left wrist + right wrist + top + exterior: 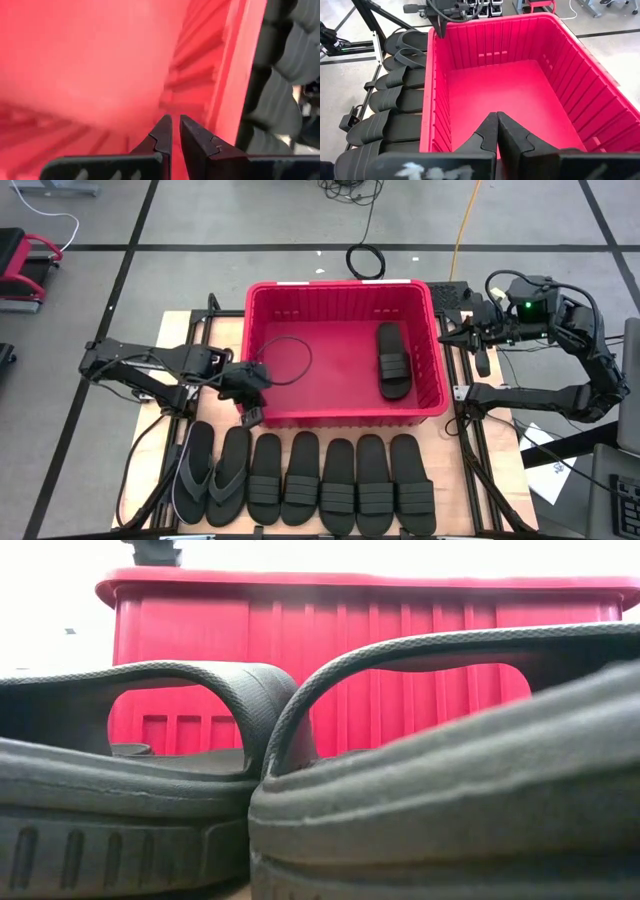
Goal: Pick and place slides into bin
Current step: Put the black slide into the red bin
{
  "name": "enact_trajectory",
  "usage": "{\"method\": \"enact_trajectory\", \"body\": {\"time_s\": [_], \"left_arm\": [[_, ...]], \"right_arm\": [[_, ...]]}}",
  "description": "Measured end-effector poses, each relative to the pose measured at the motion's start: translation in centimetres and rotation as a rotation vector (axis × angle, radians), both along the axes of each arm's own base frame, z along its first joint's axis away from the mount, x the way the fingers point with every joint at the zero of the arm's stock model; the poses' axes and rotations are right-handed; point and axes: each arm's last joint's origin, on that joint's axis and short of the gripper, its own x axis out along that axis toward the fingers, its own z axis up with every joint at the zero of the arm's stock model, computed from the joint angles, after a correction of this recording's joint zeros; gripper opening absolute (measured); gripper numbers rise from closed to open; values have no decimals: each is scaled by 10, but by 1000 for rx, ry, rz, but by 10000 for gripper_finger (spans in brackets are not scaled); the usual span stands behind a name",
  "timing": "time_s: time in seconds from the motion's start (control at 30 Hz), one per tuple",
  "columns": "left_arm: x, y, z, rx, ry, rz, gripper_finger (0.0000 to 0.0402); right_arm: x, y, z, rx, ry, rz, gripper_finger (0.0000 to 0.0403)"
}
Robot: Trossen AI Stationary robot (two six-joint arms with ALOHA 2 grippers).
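While the red bin [262, 340] holds only one slide [393, 361], seven wait in a row on the tabletop [462, 480].
The left hand [250, 414], nearly shut and empty, hangs at the bin's front-left corner and could knock the rim; the right hand [496, 131], shut and empty, hovers beside the right wall.

bin [370, 660] base hidden behind slides [440, 790], bin interior [85, 65] blurred in left wrist view
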Motion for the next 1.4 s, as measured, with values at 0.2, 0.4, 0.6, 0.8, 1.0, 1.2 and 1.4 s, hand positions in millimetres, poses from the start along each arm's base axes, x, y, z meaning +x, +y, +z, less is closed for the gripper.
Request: {"method": "enact_trajectory", "body": {"time_s": [0.2,0.4,0.6,0.8,1.0,1.2,1.4], "left_arm": [[9,7,25,145,-242,-31,29],[-4,1,96,341,-645,-80,4],[-44,-10,133,485,-886,-55,1],[-65,-13,143,513,-934,23,0],[-65,-13,146,549,-949,57,0],[-58,-14,150,538,-998,96,0],[-44,-18,148,526,-1013,110,0]], "right_arm": [[1,-1,2,-14,-23,-1,0],[0,3,3,67,-56,48,0],[-21,18,1,168,-54,74,0],[-65,41,1,182,-148,40,0],[-94,58,1,207,-264,11,0],[-64,43,-18,233,-124,49,0],[-16,20,-16,268,-315,305,0]]}}
